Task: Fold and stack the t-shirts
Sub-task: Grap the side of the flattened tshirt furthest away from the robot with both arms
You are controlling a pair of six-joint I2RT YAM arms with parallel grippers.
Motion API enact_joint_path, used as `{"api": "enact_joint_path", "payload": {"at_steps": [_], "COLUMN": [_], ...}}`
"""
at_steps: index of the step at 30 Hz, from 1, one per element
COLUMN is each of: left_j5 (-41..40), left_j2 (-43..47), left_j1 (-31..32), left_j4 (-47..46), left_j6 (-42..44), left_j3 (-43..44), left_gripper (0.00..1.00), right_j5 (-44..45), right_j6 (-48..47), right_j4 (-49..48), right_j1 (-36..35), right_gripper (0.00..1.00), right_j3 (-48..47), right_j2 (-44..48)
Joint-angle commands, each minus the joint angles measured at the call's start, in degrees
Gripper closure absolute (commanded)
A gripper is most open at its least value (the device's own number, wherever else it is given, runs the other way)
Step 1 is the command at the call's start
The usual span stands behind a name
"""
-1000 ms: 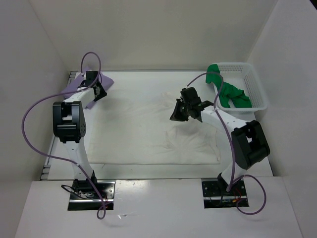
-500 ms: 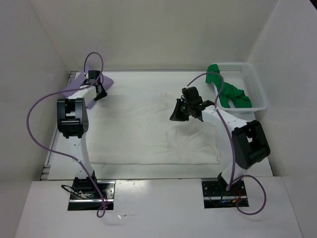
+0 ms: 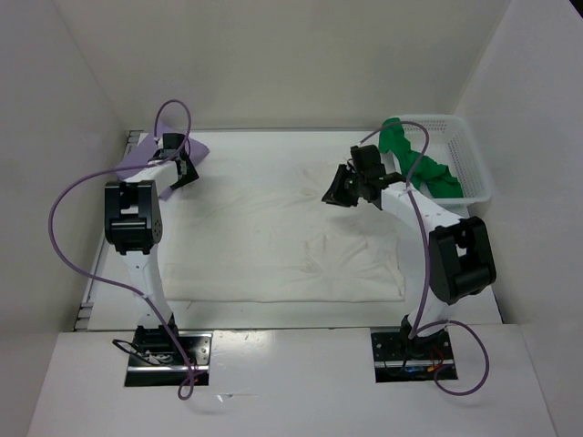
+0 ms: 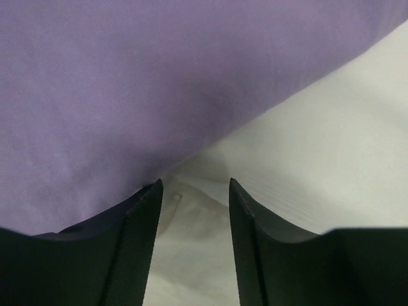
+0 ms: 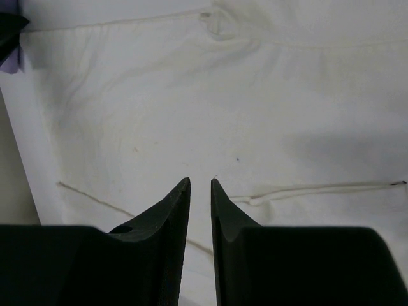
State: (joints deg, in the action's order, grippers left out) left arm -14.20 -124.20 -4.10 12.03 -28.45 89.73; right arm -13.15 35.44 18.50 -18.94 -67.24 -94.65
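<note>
Two tools, both empty; left tool [image 4: 194, 186] with jaws apart, tips just beside the edge of the purple shirt [image 4: 127, 83], at the far left corner of the counter [image 3: 273, 146]; right tool [image 5: 200, 183] parted only narrowly, hanging over the white shirt [image 3: 273, 246], spread flat mid-counter; three shirts in all, one of each colour; one basket [image 3: 476, 159] at far right, holding the green shirt [image 3: 428, 177], crumpled, part draped over its left rim.

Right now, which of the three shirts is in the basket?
The green t-shirt, bunched in the basket; the white shirt lies spread mid-table, the lavender shirt far left.
</note>
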Motion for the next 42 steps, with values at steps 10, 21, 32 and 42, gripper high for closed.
{"api": "enact_joint_path", "payload": {"at_steps": [10, 21, 32, 42], "left_j5": [-0.6, 2.9, 5.4, 6.5], "left_j2": [2.8, 4.8, 8.4, 11.5], "left_j1": [-0.6, -0.6, -0.6, -0.6], "left_j4": [-0.5, -1.7, -2.1, -3.8], "left_j6": [-0.1, -2.3, -4.1, -2.4], "left_j3": [-3.9, -5.3, -6.8, -9.5], "left_gripper": [0.62, 0.81, 0.96, 1.0], "right_j5": [-1.2, 5.3, 17.7, 27.0], "right_j6": [-1.5, -2.1, -9.9, -12.9], "right_j4": [-1.9, -2.4, 4.9, 18.3], "right_j1": [0.2, 3.5, 7.7, 7.7], "right_gripper": [0.75, 0.69, 0.58, 0.53], "right_j3": [-0.6, -15.6, -47.9, -74.5], "right_j2": [-1.8, -14.7, -38.4, -55.6]}}
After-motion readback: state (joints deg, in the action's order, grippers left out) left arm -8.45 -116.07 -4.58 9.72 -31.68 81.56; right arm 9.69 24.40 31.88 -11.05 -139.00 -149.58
